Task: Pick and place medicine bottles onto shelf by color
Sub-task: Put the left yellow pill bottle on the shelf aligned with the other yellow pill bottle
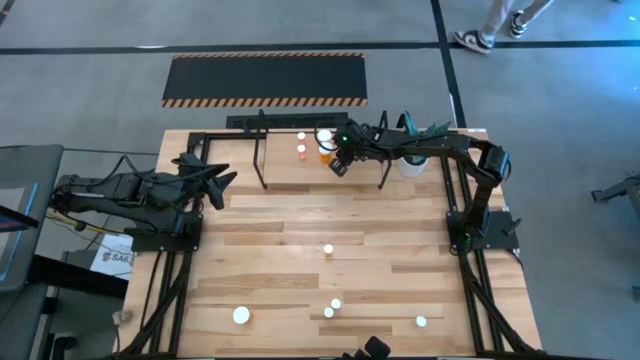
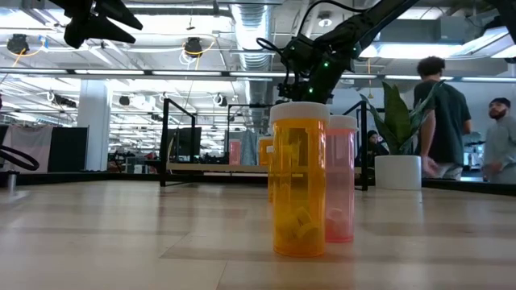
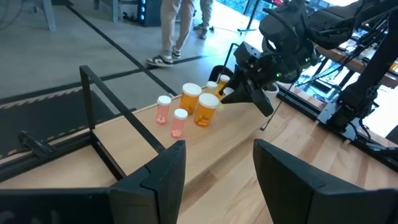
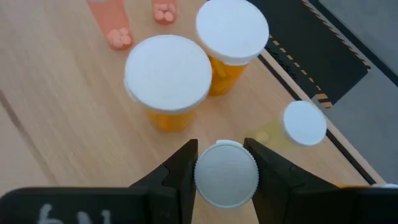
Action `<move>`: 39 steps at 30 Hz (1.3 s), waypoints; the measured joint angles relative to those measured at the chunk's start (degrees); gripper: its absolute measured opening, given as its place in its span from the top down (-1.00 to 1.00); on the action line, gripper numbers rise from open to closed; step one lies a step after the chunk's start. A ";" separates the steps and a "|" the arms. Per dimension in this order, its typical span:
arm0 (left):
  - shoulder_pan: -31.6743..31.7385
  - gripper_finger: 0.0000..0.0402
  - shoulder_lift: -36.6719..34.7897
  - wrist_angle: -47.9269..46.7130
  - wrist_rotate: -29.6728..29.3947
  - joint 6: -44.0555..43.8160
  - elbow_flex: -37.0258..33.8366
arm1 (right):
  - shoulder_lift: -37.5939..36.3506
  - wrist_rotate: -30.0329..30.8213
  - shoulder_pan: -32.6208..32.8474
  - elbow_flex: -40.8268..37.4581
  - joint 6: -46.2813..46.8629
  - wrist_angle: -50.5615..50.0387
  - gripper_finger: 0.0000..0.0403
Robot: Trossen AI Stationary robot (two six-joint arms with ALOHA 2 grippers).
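The right gripper (image 4: pixel 225 163) hangs over the shelf (image 1: pixel 280 170) at the far edge of the table (image 1: pixel 300 240), its fingers clamped on the white cap of a small bottle (image 4: pixel 226 173) that it holds upright, long axis vertical, cap toward the wrist camera. Below it on the shelf board stand two large orange bottles (image 4: pixel 169 84), both upright, one small yellowish bottle (image 4: pixel 303 124) beside them, and two small pinkish bottles (image 3: pixel 163 109) a little apart, also upright. On the near half of the table five more bottles (image 1: pixel 241 316) stand scattered, caps up; in the low view the closest are an orange one (image 2: pixel 299 181) and a pinkish one (image 2: pixel 340 181) just behind it. The left gripper (image 3: pixel 214 165) waits above the table's left side, fingers parted and holding nothing.
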 joint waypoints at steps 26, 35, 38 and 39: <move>0.00 0.13 0.01 0.00 -0.29 -2.35 0.00 | -0.17 -0.15 0.47 -3.89 3.52 4.85 0.28; 0.00 0.13 0.07 0.00 -0.28 -2.96 0.00 | -0.10 0.02 -0.84 -3.96 3.65 4.61 0.29; 0.00 0.13 0.07 0.00 -0.28 -2.96 0.00 | 0.01 0.02 -0.69 -4.66 3.81 4.37 0.28; 0.00 0.13 0.07 0.00 -0.28 -2.96 0.00 | 0.06 0.02 -0.65 -4.68 3.89 4.37 0.28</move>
